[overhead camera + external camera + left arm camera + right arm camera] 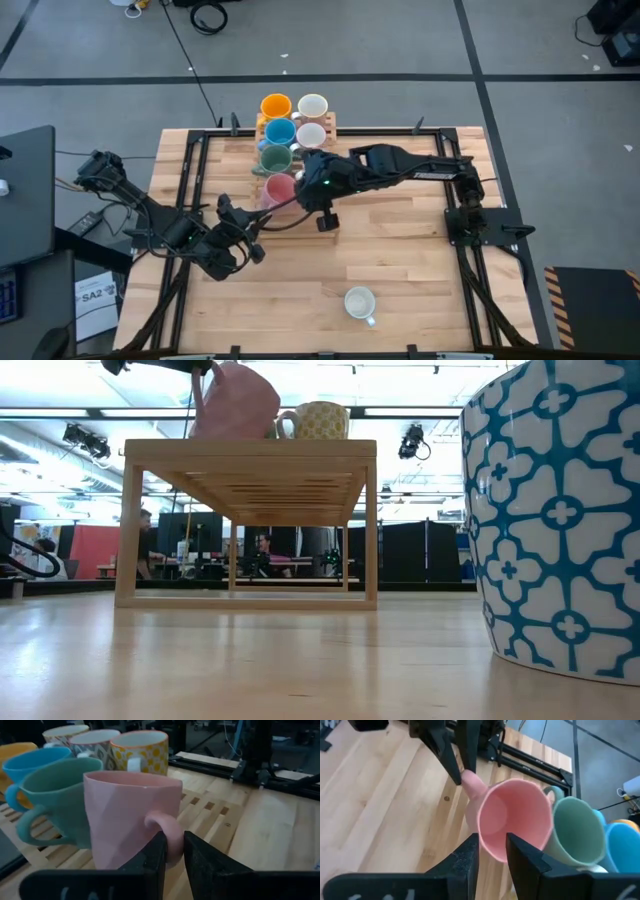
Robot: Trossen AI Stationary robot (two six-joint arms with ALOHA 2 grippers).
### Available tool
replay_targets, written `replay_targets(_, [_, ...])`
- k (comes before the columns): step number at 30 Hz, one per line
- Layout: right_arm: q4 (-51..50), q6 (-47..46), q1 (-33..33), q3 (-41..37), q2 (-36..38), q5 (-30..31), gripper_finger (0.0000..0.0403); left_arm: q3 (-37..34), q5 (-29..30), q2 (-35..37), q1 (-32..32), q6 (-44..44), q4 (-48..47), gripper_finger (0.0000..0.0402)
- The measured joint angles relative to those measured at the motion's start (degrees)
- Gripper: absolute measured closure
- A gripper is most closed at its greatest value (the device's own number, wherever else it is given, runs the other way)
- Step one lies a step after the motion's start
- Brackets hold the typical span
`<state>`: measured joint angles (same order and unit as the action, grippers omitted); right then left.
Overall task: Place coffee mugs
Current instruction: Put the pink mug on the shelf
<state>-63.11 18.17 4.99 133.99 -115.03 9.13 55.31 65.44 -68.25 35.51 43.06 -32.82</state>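
The left pincer point(172, 855) pinches the handle of the pink mug point(131, 817), which stands on the wooden rack point(250, 455) beside the green mug point(60, 800). The right pincer point(492, 852) is part open by that pink mug's rim.

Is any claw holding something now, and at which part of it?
Yes, only the left. The left claw pinches the pink mug by its handle. The right claw holds nothing.
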Motion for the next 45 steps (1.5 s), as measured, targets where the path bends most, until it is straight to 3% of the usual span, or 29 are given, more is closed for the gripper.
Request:
replay_targets(12, [-1.11, -0.65, 0.77, 0.00, 4.55, -0.16, 0.0301, -0.01, -2.84, 0.00, 0.08, 4.41, -0.04, 0.0335])
replay_targets(45, [-1.83, -0.69, 0.75, -0.02, 5.01, -0.25, 0.0302, 0.00, -5.36, 0.00, 2.56, 4.34, -3.67, 0.0333])
